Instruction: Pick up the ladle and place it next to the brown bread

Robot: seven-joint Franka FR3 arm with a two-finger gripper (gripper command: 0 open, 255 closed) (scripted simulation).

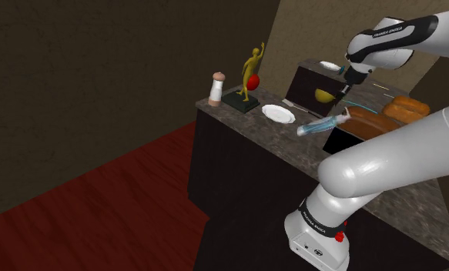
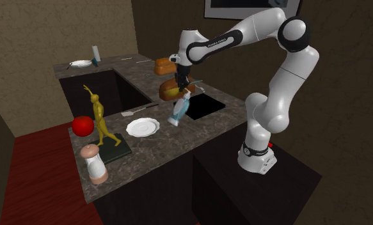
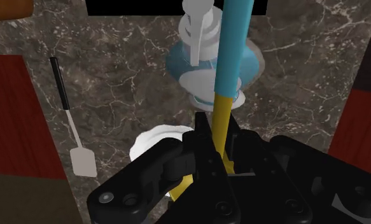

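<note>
Ladle (image 3: 233,51) clamped in my tool (image 3: 219,139); I should carry it level, then lower it gently onto the surface (image 1: 249,129) beside the brown bread (image 1: 406,109).

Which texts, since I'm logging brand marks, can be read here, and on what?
"FRANKA EMIKA": light lettering on the arm's black forearm band, just legible in the shoulder view.
Lettering on the arm's lowest link: too small to read.
On the ladle, bottle and shaker: no text shows.
</note>
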